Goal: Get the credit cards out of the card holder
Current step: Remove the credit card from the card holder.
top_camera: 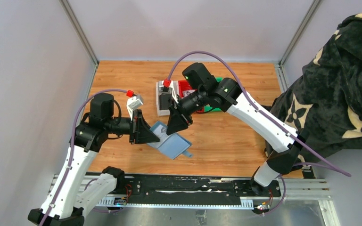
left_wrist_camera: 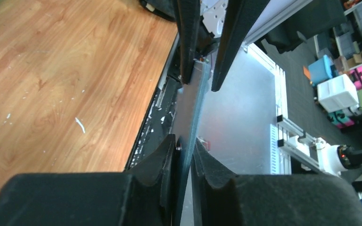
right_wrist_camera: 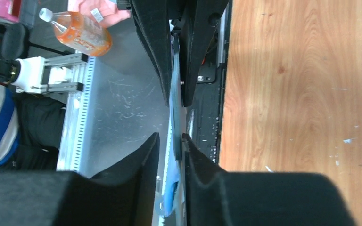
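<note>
The teal-blue card holder (top_camera: 173,146) hangs open above the wooden table, between my two grippers. My left gripper (top_camera: 156,136) has come in from the left, and its fingers are pinched on the holder's thin edge (left_wrist_camera: 188,113). My right gripper (top_camera: 176,131) reaches down from behind. It straddles the far edge of the holder (right_wrist_camera: 172,108). One of its fingers touches the holder and the other stands a small gap away. I cannot make out the credit cards as separate from the holder in any view.
A white-and-grey box (top_camera: 162,100) and red and green items (top_camera: 186,88) sit at the back of the table. A black rail (top_camera: 184,186) runs along the near edge. A dark flowered cloth (top_camera: 339,94) hangs over the right side.
</note>
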You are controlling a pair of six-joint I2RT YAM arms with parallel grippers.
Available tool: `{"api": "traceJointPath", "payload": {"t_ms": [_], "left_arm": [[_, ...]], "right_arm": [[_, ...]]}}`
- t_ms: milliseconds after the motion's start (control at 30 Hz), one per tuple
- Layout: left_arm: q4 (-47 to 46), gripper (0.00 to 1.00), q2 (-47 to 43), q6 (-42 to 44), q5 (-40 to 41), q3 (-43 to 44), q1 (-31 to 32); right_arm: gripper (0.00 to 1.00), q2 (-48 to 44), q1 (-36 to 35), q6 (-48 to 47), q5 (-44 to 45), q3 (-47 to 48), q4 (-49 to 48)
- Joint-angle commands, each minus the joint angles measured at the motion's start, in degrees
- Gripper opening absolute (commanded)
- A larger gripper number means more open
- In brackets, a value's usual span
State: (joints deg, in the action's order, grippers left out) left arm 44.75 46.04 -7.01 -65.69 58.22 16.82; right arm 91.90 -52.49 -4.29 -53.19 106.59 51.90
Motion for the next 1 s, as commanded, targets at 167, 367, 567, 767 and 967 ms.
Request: {"api": "traceJointPath", "payload": {"t_ms": [167,367,567,767,967], "left_arm": [[0.59,0.05,1.95,-1.33,5.99,2.59,0.54],[-16.11,0.0,-1.28,-18.4,14.13,-1.34,0.5],[-26.41,0.0,-5.36,-25.77,21.29,-3.53,0.5],[-29.24,0.0,-5.21,-29.47,22.43,-4.18,0.5],[-30.16,0.0,-5.49,-31.6,21.89,-4.49,0.5]], "right_arm": [[0.49,-9.8,1.88,7.97,14.9,-8.86,-16.89],[0.48,-15.55,5.77,22.55,16.3,-14.59,-28.77],[0.47,-20.52,5.57,40.02,11.93,-27.7,-49.44],[0.45,-19.66,3.16,47.95,11.91,-36.26,-59.05],[0.44,-17.78,2.13,48.75,12.57,-37.87,-61.22]]}}
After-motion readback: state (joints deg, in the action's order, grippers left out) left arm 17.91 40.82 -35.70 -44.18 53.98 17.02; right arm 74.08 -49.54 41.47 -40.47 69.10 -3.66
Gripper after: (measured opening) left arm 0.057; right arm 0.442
